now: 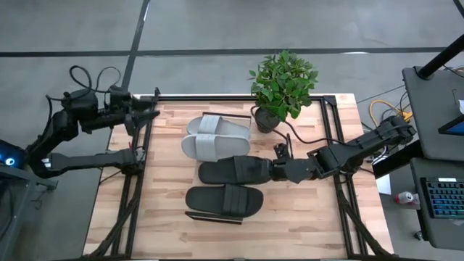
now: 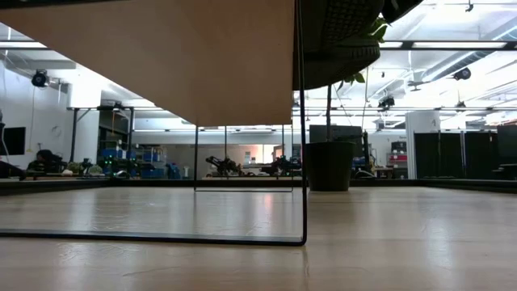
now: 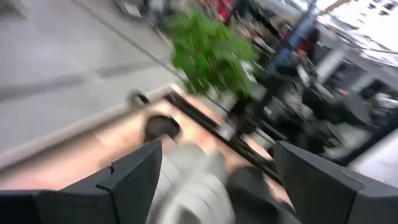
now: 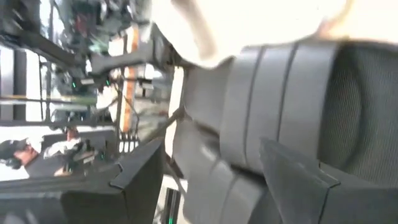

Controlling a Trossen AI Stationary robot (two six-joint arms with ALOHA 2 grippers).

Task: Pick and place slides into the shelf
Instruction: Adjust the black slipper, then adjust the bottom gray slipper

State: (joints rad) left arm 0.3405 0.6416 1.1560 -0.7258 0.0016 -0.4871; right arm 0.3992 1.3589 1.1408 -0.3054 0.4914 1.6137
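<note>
Two pale grey slides (image 1: 215,127) (image 1: 214,148) and two black slides (image 1: 238,171) (image 1: 223,201) lie side by side on the shelf, whose plank (image 2: 161,65) shows from below in the low view. The farther black slide overhangs the shelf's right end, so its ribbed sole (image 2: 339,44) shows beside the end rail (image 2: 300,162). My right gripper (image 1: 278,171) is open at that slide's right end. In the right wrist view the slide's strap (image 4: 273,93) lies beyond its fingers. My left gripper (image 1: 151,113) is moving, open, at the far left corner. My right gripper reaches level from the table's right side to the right end (image 1: 271,171) of the farther black slide. I cannot tell whether its fingers touch the slide. The slide lies flat on the shelf, with that end past the shelf's edge.
A potted plant (image 1: 281,87) stands at the far edge, just behind my right gripper, and its pot (image 2: 327,166) shows beyond the shelf. Dark frame rails (image 1: 138,181) run along both sides of the table. Bare wood lies near the front edge (image 1: 232,239).
</note>
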